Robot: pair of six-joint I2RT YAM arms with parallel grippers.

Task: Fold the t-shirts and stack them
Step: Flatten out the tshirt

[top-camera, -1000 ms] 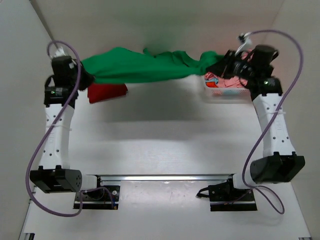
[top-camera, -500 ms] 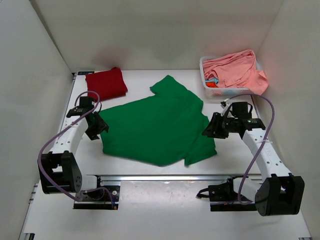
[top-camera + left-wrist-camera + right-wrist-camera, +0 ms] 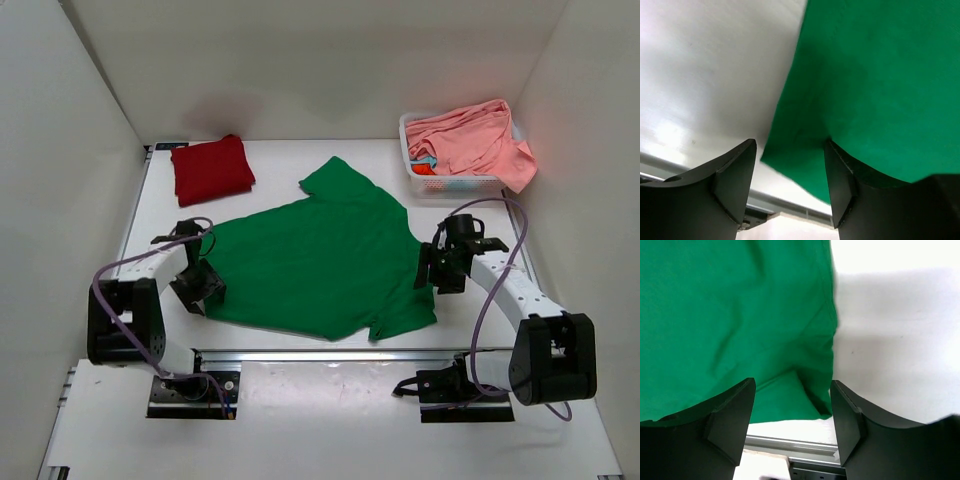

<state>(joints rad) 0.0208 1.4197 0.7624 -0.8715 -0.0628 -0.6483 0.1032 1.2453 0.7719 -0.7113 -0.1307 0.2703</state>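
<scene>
Lying spread flat, the green t-shirt (image 3: pixel 320 255) spans from left gripper (image 3: pixel 207 286) to right gripper (image 3: pixel 423 271), an edge beneath each one's parted, empty jaws. Beyond the left lies the folded red t-shirt (image 3: pixel 211 168); beyond the right, the pink t-shirt (image 3: pixel 470 135) in its basket (image 3: pixel 452 185).

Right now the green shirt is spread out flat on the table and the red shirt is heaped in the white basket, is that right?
No. The green shirt is spread out flat on the table, but the pink shirt is what is heaped in the white basket; the red shirt lies folded at the back left. The top view shows this.
</scene>
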